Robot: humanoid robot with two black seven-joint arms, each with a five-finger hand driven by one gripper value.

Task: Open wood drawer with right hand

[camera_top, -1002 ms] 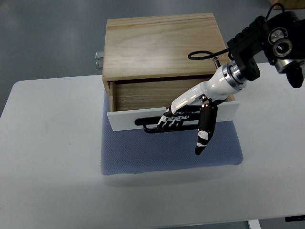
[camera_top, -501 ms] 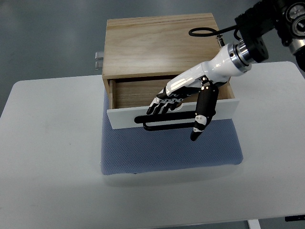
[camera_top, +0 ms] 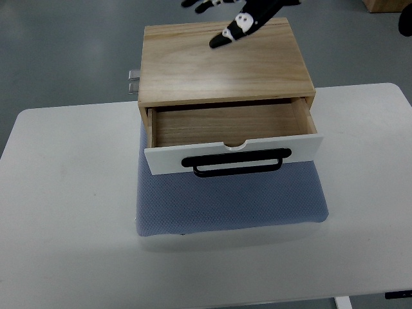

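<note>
The wooden box (camera_top: 222,58) stands on a blue mat (camera_top: 232,203). Its drawer (camera_top: 225,125) is pulled partly out toward me and looks empty inside. The drawer has a white front (camera_top: 164,161) with a black bar handle (camera_top: 235,162). My right hand (camera_top: 217,19) hovers high over the box's back edge at the top of the picture, fingers spread and holding nothing, well away from the handle. Only its black and white fingers show; the arm is cut off by the picture's edge.
The mat lies on a white table (camera_top: 71,212). A small metal fitting (camera_top: 134,80) sticks out from the box's back left side. A dark part of the arm (camera_top: 405,22) shows at the top right corner.
My right hand has let go of the handle, risen and pulled back over the top of the box. The drawer stays pulled out where it was.
</note>
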